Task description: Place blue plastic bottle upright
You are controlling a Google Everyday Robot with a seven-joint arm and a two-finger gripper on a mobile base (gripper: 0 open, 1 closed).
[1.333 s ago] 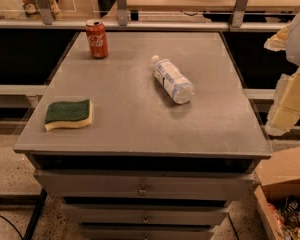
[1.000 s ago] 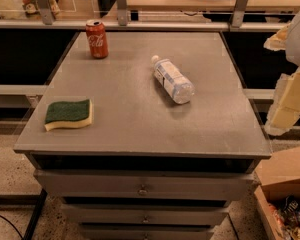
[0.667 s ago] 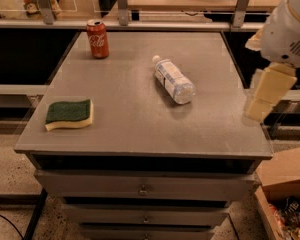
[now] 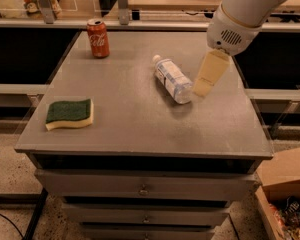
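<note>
- The blue plastic bottle (image 4: 172, 79) lies on its side on the grey table (image 4: 140, 124), a little right of the middle and well apart from every edge
- Its long axis runs diagonally: the white cap points to the far left, toward the red can (image 4: 97, 38), and the base points to the near right
- The gripper (image 4: 202, 86) hangs from the arm that enters at the upper right, and it points down and a little to the left
- Its tip shows at the base end of the bottle, on the right side; I cannot tell if it touches the bottle or not
- I also cannot tell if the gripper is open or closed, because it shows as one pale shape from this side
- The bottle rests with its full length on the table, so I judge that it is not grasped yet and the task is at the approach step
- The relation that matters: the bottle is to the left of the gripper and slightly farther from the camera, and the gripper is higher up, nearer to the base end than to the cap
- To stand it up, I think the grasp must cross the long axis of the body, and then the cap end must swing upward
- The green sponge (image 4: 70, 114) at the near left and the can at the far left are both well apart from the bottle
</note>
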